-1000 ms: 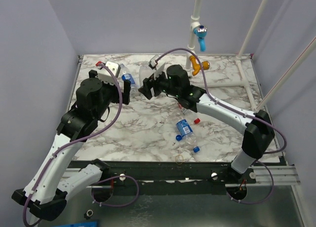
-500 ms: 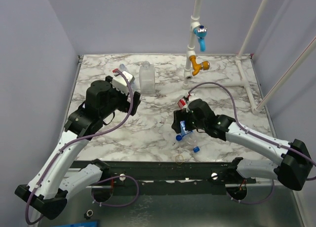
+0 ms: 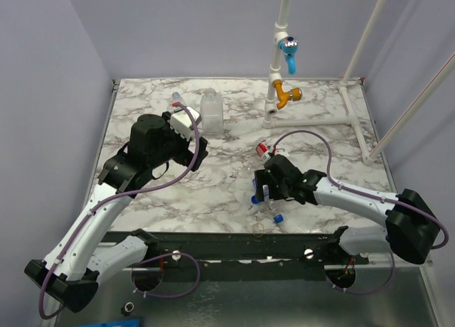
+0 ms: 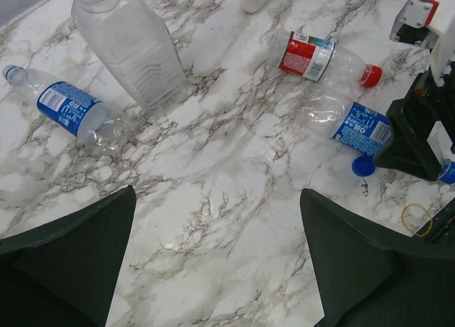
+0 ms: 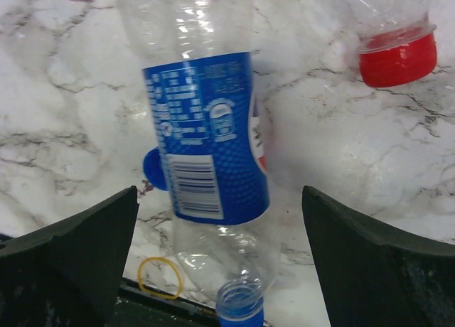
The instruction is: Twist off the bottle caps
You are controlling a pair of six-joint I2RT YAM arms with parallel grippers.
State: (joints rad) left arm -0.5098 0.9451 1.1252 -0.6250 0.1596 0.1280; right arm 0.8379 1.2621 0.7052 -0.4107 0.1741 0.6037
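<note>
Bottle caps [image 4: 363,165] on the veined marble table [image 5: 71,114]: a round blue cap [image 5: 239,302] at the narrow end of the crinkly blue-label bottle [image 5: 206,142], a red cap [image 5: 398,57] nearby.
The right gripper [image 5: 217,192] holds its jaws wide apart either side of that bottle, clear of it; the left gripper [image 4: 217,199] gapes too.

The left arm [image 3: 92,220] and the right arm [image 3: 355,195] are each built of smooth white links joined by bulky black joint housings, with a thin purple cable [image 3: 307,132] looping loosely along the outside. A white camera block [image 3: 181,124] sits at the left wrist. The fingers [image 4: 64,249] are broad, matte, dark wedges.
</note>
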